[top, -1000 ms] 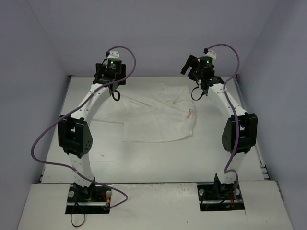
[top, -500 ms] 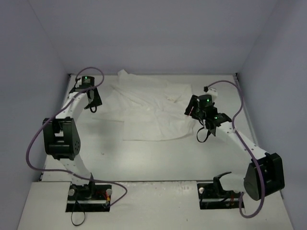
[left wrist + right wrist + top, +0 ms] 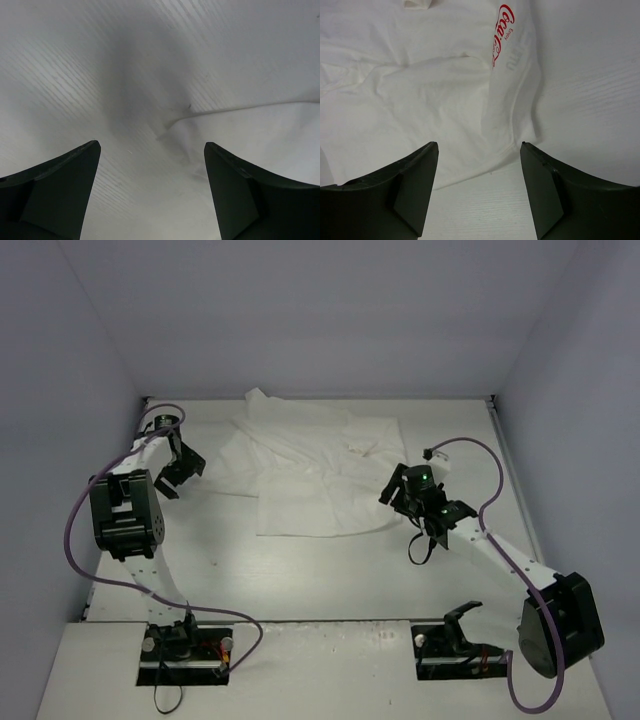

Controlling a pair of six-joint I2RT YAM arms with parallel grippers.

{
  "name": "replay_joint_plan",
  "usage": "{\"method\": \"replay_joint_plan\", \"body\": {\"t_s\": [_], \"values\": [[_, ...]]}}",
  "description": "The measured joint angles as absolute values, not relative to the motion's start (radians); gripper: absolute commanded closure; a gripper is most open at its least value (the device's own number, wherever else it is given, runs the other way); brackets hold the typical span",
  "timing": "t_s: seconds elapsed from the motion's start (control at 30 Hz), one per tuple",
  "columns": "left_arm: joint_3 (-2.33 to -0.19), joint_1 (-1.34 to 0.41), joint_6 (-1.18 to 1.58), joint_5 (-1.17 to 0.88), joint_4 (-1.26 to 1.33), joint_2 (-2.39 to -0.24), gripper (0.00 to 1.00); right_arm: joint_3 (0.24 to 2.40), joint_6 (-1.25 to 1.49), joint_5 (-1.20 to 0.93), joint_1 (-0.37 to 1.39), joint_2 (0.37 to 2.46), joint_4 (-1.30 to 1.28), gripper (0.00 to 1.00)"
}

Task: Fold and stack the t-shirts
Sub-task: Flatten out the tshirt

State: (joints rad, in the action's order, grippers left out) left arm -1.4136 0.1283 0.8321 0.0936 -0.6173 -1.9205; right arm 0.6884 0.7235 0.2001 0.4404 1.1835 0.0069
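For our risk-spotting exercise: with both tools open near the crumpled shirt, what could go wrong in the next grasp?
1. The left tool hangs mostly over bare table, only a thin shirt corner between its jaws: it could miss the cloth.
2. The right tool faces a seemingly doubled edge: it might pinch one layer only, skewing the fold.

Light: bright, even, overhead; white cloth t-shirt [image 3: 320, 475] fades into pale table [image 3: 330, 570].
Shadow: soft grey blotch, left wrist view.
Focus: near black fingers [image 3: 55, 190] fairly sharp.
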Motion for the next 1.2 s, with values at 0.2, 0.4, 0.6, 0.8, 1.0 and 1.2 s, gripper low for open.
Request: {"method": "replay_joint_plan", "body": {"t_s": [0.2, 0.4, 0.6, 0.8, 1.0, 1.2], "values": [[-1.403, 0.117, 0.946, 0.051, -0.610, -1.921, 0.19, 0.688, 0.728, 0.200, 0.440, 1.184, 0.020, 0.36], [-1.389, 0.112, 1.012, 0.036, -0.594, -1.943, 0.26, 0.688, 0.730, 0.199, 0.440, 1.184, 0.024, 0.36], [-1.375, 0.110, 1.050, 0.035, -0.572, -1.947, 0.54, 0.676, 0.730, 0.200, 0.440, 1.183, 0.035, 0.35], [-1.360, 0.110, 1.069, 0.049, -0.558, -1.946, 0.97, 0.657, 0.733, 0.201, 0.440, 1.181, 0.039, 0.35], [-1.327, 0.106, 1.080, 0.049, -0.530, -1.928, 1.00, 0.645, 0.732, 0.212, 0.440, 1.162, 0.041, 0.24], [-1.216, 0.104, 1.077, 0.044, -0.492, -1.826, 1.00, 0.645, 0.746, 0.229, 0.437, 1.202, 0.034, 0.28]]}}
